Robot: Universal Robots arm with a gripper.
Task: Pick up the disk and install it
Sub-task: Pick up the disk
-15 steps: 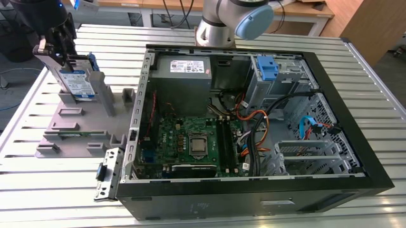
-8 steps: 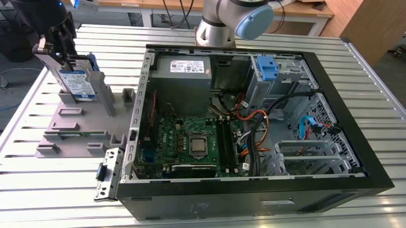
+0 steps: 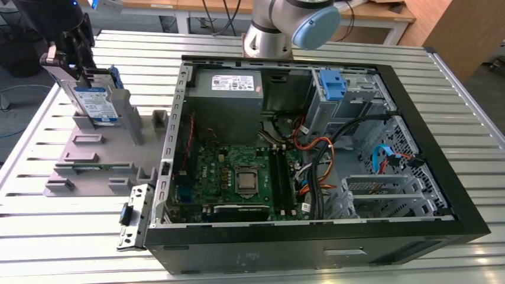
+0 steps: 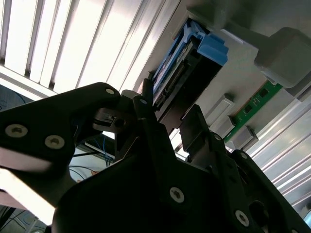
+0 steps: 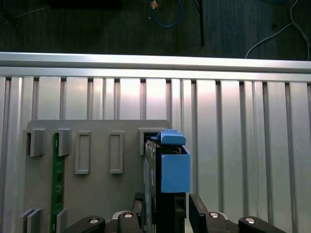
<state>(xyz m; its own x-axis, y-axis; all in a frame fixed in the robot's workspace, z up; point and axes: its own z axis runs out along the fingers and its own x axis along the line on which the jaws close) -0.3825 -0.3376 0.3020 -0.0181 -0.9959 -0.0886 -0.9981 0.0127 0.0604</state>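
Note:
The disk (image 3: 96, 103), a silver drive with a white-and-blue label in a blue caddy, stands on edge in a slot of the grey holder (image 3: 94, 160), at the exterior view's left beside the open computer case (image 3: 442, 225). My gripper (image 3: 77, 72) comes down on its top edge. In both wrist views the black fingers stand on either side of the disk (image 5: 174, 165) (image 4: 204, 46) with a gap still showing, so the gripper (image 5: 167, 206) (image 4: 170, 116) is not yet shut on it. The disk's lower end still sits in the holder (image 5: 97, 194).
A green memory stick (image 5: 57, 174) stands in another slot of the holder. Inside the case are the grey power supply (image 3: 229, 83), the motherboard (image 3: 236, 177), loose cables (image 3: 323, 154) and a drive bay with a blue bracket (image 3: 334, 86). The arm's base (image 3: 272, 35) is behind the case.

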